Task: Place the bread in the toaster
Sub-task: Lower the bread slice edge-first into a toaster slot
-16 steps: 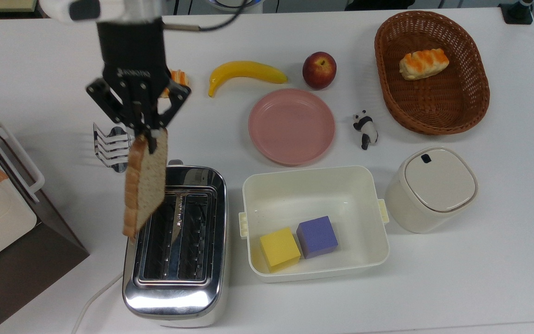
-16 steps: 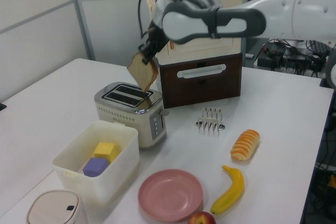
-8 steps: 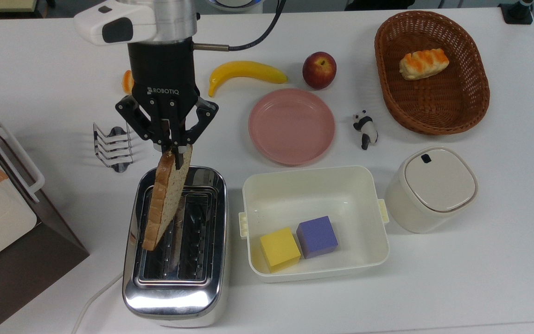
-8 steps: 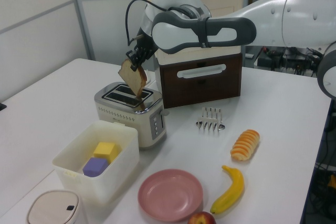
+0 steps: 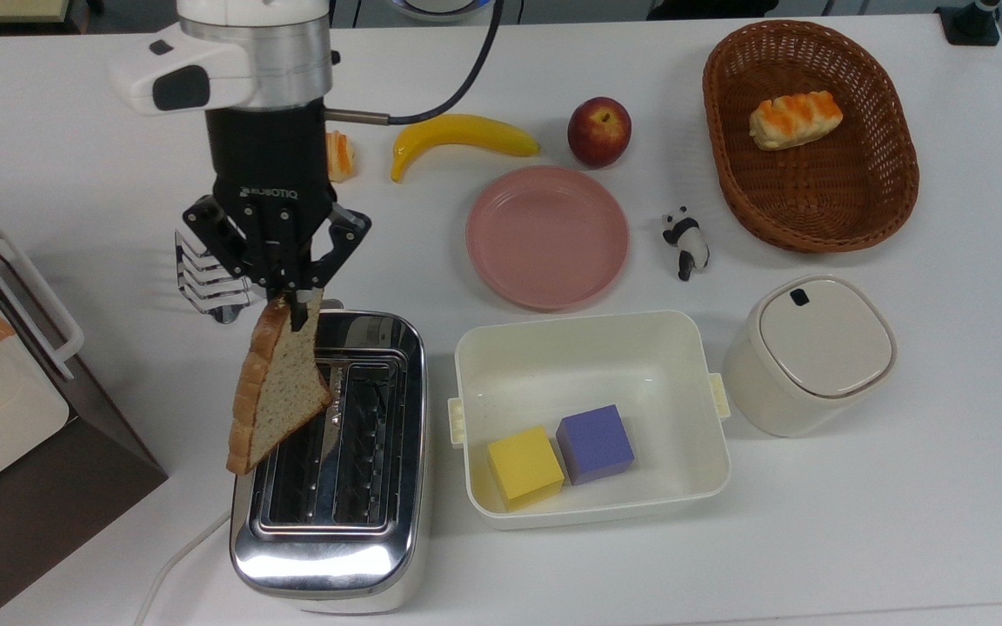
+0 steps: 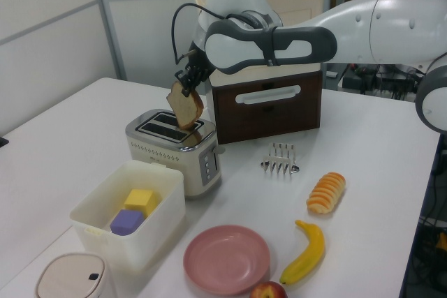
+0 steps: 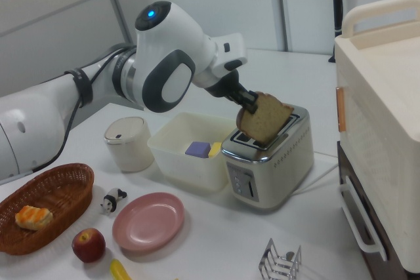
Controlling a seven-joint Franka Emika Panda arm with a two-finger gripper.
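On the white table (image 5: pixel 901 522) the toaster (image 5: pixel 331 452) stands just beside a cream tub (image 5: pixel 592 348), a wire toast rack (image 5: pixel 205 278) behind it. The gripper (image 5: pixel 295 306) is clamped on the bread (image 5: pixel 279 382), which hangs tilted over the slots.

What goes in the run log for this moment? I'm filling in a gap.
gripper: shut on bread slice | bread: tilted, above chrome toaster, not in a slot | slots: empty
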